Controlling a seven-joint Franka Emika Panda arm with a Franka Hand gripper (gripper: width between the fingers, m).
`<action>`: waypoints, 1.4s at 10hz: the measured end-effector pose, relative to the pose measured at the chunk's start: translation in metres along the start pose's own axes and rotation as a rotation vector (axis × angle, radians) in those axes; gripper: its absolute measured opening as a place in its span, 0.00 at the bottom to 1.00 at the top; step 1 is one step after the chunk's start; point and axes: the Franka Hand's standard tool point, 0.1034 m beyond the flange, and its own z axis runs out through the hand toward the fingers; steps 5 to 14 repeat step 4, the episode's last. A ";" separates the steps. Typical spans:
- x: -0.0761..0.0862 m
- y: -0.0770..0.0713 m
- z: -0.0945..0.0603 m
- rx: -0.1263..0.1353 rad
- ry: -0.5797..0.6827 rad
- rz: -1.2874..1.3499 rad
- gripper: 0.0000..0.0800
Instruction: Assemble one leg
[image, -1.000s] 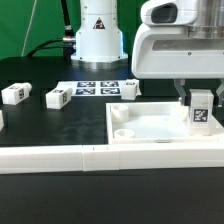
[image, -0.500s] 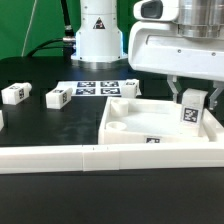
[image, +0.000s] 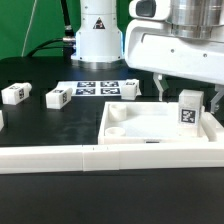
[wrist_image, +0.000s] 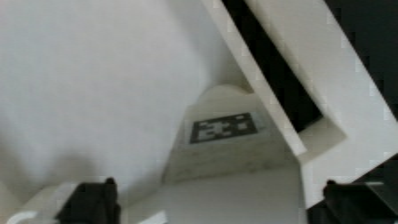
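Observation:
One leg (image: 188, 108), a white post with a tag on its face, stands upright in the right part of the large white panel (image: 140, 128). My gripper (image: 188, 92) is open above it, one finger on either side and neither touching. In the wrist view the leg (wrist_image: 222, 128) lies straight ahead between the dark fingertips (wrist_image: 89, 200), with my gripper (wrist_image: 222, 205) empty. Two more legs (image: 13, 93) (image: 58, 98) lie on the black table at the exterior view's left.
The marker board (image: 100, 88) lies behind the panel. The robot base (image: 98, 35) stands at the back. A long white rail (image: 90, 158) runs along the front. Another white part (image: 1, 118) shows at the left edge.
The gripper has opened and let go of the leg. The leg and gripper have shifted toward the exterior view's left; the leg now stands free in the panel.

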 end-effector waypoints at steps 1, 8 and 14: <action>0.000 0.000 0.000 0.000 0.000 0.000 0.80; 0.000 0.000 0.000 -0.001 0.000 0.000 0.81; 0.000 0.000 0.000 -0.001 0.000 0.000 0.81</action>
